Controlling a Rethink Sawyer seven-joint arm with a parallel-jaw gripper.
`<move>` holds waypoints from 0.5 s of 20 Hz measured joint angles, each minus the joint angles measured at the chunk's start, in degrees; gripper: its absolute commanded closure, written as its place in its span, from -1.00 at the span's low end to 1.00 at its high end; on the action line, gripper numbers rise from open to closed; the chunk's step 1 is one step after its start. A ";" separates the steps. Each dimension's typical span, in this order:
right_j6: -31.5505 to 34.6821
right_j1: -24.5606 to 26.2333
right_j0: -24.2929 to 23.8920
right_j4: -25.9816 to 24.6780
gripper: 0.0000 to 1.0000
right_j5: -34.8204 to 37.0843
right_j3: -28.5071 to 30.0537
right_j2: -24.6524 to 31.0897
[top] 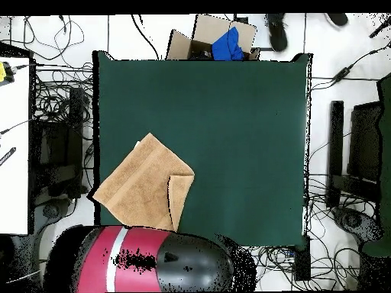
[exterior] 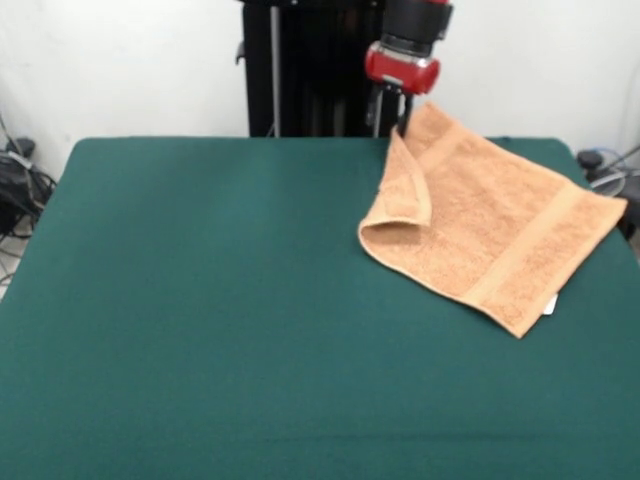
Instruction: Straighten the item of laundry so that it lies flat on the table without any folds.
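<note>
Towel [exterior: 500,235]: peach-orange terry, on the table [exterior: 200,300] at the right far corner in the front view, near the robot's side. One corner folded over, forming a raised flap along its left edge; small white tag at the near right edge. Tool [exterior: 404,118]: at the towel's far corner, apparently pinching it; finger spread unclear.

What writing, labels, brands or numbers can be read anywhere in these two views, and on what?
None can be read.
White tag at the towel edge: it shows in the front view, too small to show any print.
Robot hand, its red and black casing: no legible marking.
Cardboard box beyond the table in the overhead view: no readable print.
</note>
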 measured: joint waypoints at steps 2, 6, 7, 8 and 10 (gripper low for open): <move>0.00 0.02 -0.32 -0.70 -1.00 0.08 -0.07 -0.44; 0.00 0.41 -1.92 -2.91 -1.00 0.08 -0.36 -1.05; 0.00 0.64 -2.35 -3.53 -1.00 0.08 -0.50 -1.17; 0.00 0.86 -2.70 -4.06 -1.00 0.08 -0.66 -1.31; 0.00 1.33 -3.35 -5.18 -1.00 0.08 -1.08 -1.96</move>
